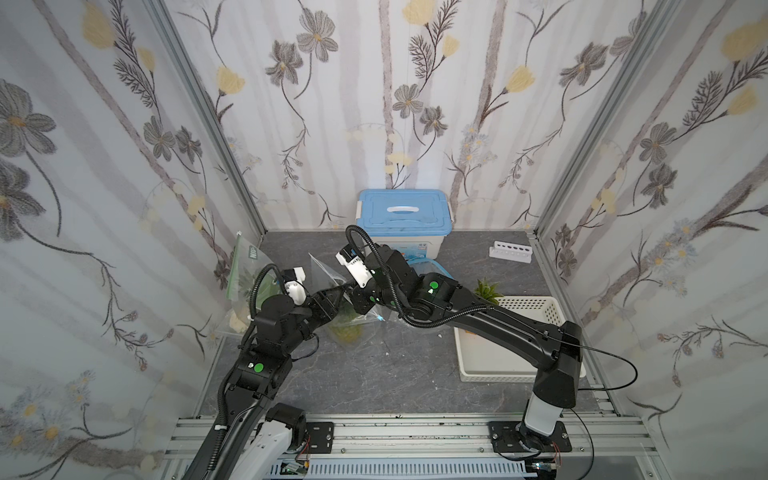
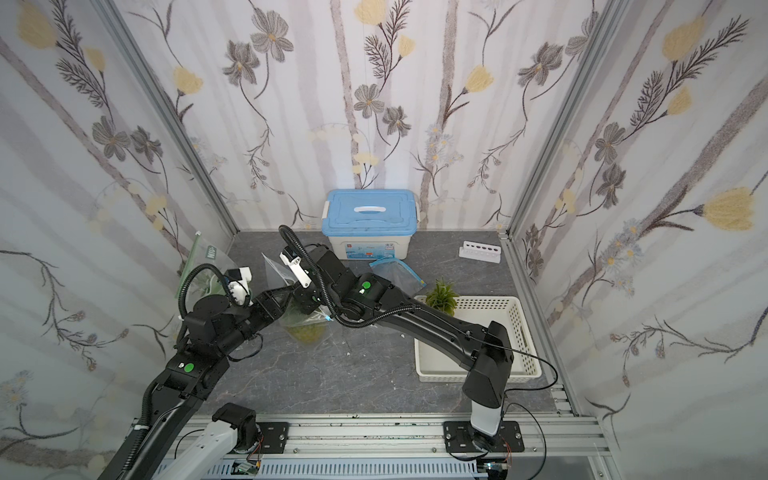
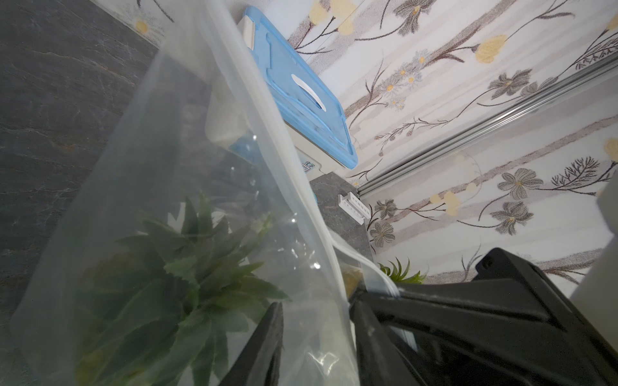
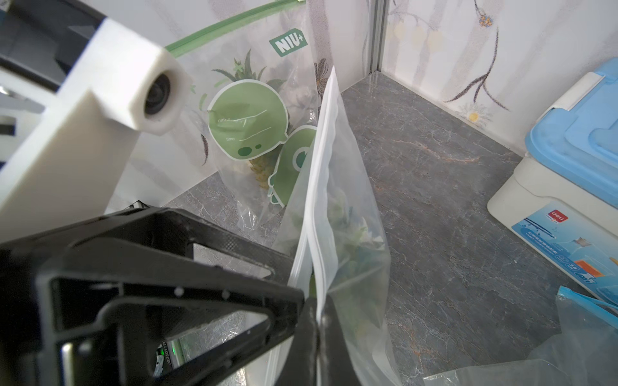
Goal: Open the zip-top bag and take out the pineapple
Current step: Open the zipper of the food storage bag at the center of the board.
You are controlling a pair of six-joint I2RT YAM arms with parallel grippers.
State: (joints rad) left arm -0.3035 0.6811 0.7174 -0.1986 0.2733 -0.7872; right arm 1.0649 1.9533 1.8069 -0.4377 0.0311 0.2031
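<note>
- In both top views the clear zip-top bag [image 1: 326, 270] [image 2: 276, 270] is seen held upright mid-table, with the pineapple [image 1: 347, 330] [image 2: 307, 330] low inside it, its yellow body showing through the film. Whether it rests on the table [image 1: 374, 374] cannot be told.
- Only the leaves of the pineapple [image 3: 187, 267] are shown in the left wrist view, behind the bag's film [image 3: 200, 167].
- The grip is made plain only in the right wrist view: the right gripper [image 4: 317, 320] is clamped on the bag's top edge [image 4: 337, 200].
- A printed bag [image 4: 247, 127] with a green seal is also shown clearly there, leaning at the wall.
- The left gripper [image 3: 314, 344] is seen with its jaws narrowly apart, the bag's film between them.
- Both arms are stretched forward and inward, so that the left gripper [image 1: 338, 291] and right gripper [image 1: 353, 291] meet tip to tip; the right forearm is carried over the basket [image 1: 528, 307].
</note>
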